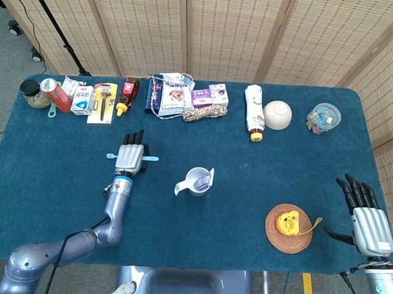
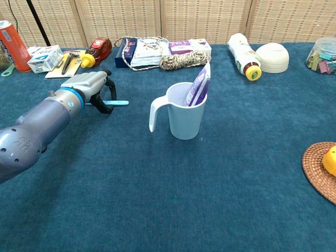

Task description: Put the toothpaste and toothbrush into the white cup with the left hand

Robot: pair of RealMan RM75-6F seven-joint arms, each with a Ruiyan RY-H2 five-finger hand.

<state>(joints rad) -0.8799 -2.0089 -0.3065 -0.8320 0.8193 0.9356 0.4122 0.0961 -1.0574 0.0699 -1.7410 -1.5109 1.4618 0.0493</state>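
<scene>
Left hand (image 2: 90,84) over toothbrush (image 2: 116,103); toothpaste (image 2: 198,86) stands in white cup (image 2: 185,113).
Fingers curl around the handle; actual grip unclear. Right hand (image 1: 368,222) open, idle.

Toothpaste (image 2: 197,85) in cup (image 2: 185,117)
</scene>
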